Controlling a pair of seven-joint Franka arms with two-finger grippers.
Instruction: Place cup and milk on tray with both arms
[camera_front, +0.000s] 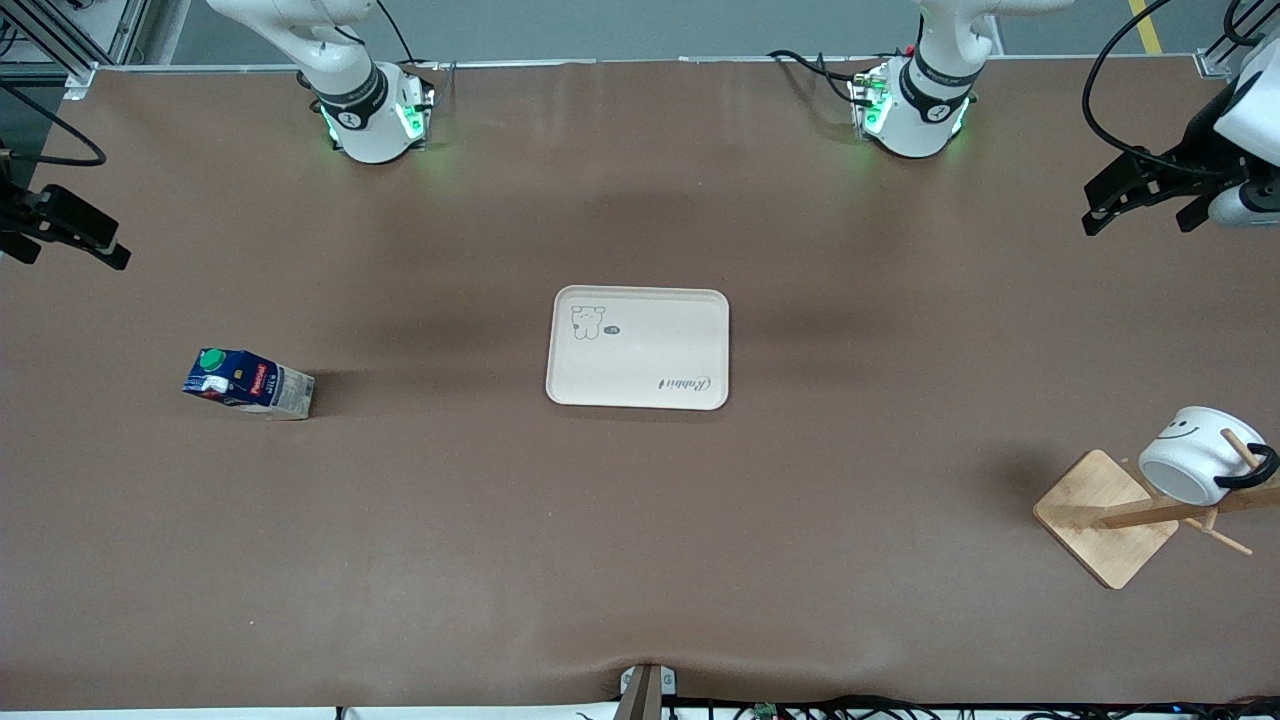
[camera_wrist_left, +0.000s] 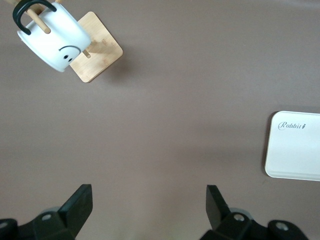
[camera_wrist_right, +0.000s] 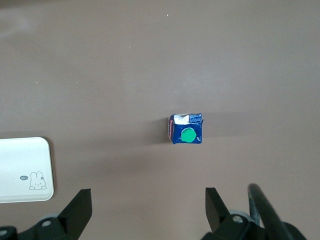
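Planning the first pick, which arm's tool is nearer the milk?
Right. The right tool is up at the milk's end of the table; the left tool is at the cup's end.

A robotics lab: bench-mounted arms (camera_front: 350, 90), cabling, brown-covered table (camera_front: 640, 560).

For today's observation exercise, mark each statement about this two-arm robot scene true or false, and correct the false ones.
1. The cup hangs on a wooden rack. True.
2. The milk stands on the tray. False: it stands on the table, toward the right arm's end, apart from the tray.
3. The tray holds nothing. True.
4. The left gripper is shut on the cup. False: it is open above bare table, holding nothing.
5. The right gripper is open. True.
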